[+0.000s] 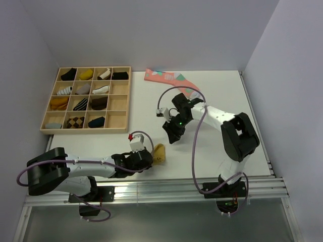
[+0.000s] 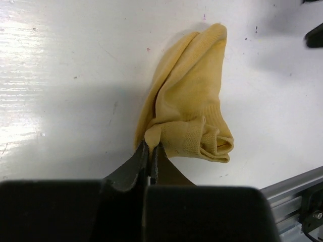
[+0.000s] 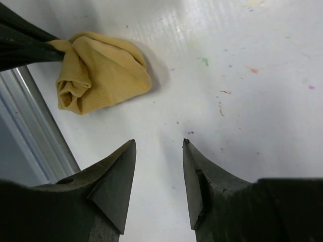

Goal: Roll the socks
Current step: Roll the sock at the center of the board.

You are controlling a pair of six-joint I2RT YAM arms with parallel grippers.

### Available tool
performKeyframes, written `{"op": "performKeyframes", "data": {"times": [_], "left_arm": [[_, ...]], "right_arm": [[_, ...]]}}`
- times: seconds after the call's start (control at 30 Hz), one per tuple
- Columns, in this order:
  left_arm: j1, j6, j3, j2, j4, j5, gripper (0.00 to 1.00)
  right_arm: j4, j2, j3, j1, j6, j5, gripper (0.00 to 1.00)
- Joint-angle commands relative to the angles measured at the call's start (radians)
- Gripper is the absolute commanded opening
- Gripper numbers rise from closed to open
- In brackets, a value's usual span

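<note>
I had the mustard sock (image 2: 186, 111) lying close to the near edge of the table (image 1: 217, 91), just beside the aluminium rail (image 1: 166, 184) that ran along that edge, so there was almost no room behind it on my side. The left gripper (image 2: 148, 151) was clamped tight on the sock's cuff end, its jaws pressed together on a fold of the fabric, and it reached in low from the left along the near edge. The cuff was bunched into a loose roll at that end. The rest of the sock ran away from the jaws towards the far side of the table, leaning a little to the right, so its long axis lay roughly near-to-far with the toe end pointing away from the rail. The right gripper (image 3: 159, 146) hung above the table near the sock, beyond it and to its right. Its jaws stood apart with nothing between them, only bare white surface under them. The wooden tray (image 1: 127, 101) with its compartments sat well apart at the far left, and a pink sock (image 1: 161, 76) lay at the far edge. Between them and the mustard sock the tabletop showed open white surface, and walls closed in both sides of the table.
</note>
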Motion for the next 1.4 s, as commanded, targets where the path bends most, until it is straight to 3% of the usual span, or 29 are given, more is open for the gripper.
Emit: {"op": "performKeyframes", "data": {"times": [0.0, 0.1, 0.17, 0.37, 0.63, 0.93, 1.37], "left_arm": [[-0.026, -0.021, 0.071, -0.003, -0.126, -0.068, 0.00], [-0.037, -0.004, 0.102, 0.004, -0.139, -0.065, 0.00], [-0.037, 0.008, 0.122, 0.009, -0.139, -0.048, 0.00], [-0.027, 0.043, 0.209, 0.072, -0.200, 0.042, 0.00], [0.020, 0.054, 0.283, 0.164, -0.232, 0.202, 0.00], [0.086, 0.063, 0.311, 0.173, -0.223, 0.339, 0.00], [0.121, 0.048, 0.291, 0.213, -0.146, 0.435, 0.00]], "right_arm": [[0.073, -0.101, -0.031, -0.007, 0.029, 0.089, 0.49], [0.038, -0.138, -0.036, -0.012, -0.003, 0.056, 0.44], [0.056, -0.222, -0.089, -0.028, -0.017, 0.031, 0.46], [0.291, -0.515, -0.341, -0.025, -0.069, 0.042, 0.46], [0.441, -0.726, -0.559, 0.030, -0.175, 0.000, 0.43], [0.563, -0.813, -0.703, 0.220, -0.180, 0.066, 0.41], [0.641, -0.766, -0.758, 0.479, -0.235, 0.295, 0.40]]}}
